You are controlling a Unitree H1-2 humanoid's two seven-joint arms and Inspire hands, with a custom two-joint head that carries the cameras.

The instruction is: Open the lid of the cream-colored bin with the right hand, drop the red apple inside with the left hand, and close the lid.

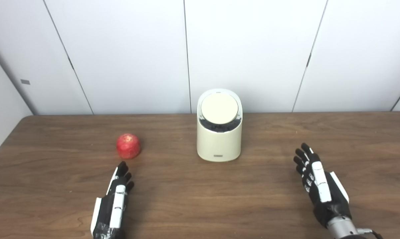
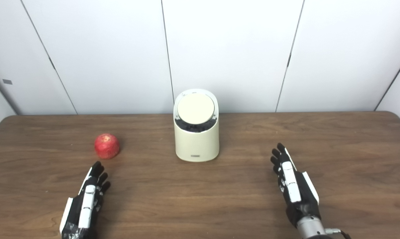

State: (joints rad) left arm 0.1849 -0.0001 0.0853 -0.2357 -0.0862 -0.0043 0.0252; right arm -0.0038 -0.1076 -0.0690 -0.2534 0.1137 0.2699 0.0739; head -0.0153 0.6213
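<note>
Brown wood-grain table (image 1: 200, 205) runs across the whole frame w/ white wall panels (image 1: 127, 53) behind it. At the table's 8 o'clock, the left hand (image 1: 115, 200), black and white, lies low over the wood w/ fingers stretched out and slightly apart, holding nothing; fingertips aim toward 12. Just beyond those tips, at about 12 o'clock from the hand and near but not touching it, sits the round red apple (image 1: 128, 145), resting on the tabletop on its own. Approx. 3 o'clock from the apple, well apart from it, stands the cream-colored cylindrical bin (image 1: 219, 139) near the table's centre, upright, w/ a small dark label low on its front. Its round cream lid (image 1: 219, 108) sits tilted in the slanted top opening, and a dark crescent of the glossy rim shows along the lid's lower edge. At roughly 4 o'clock from the bin, well clear of it, the right hand (image 1: 319, 184) rests over the wood, fingers extended and spread a little, empty, tips angled toward 11; a metal wrist cuff shows at its base.
</note>
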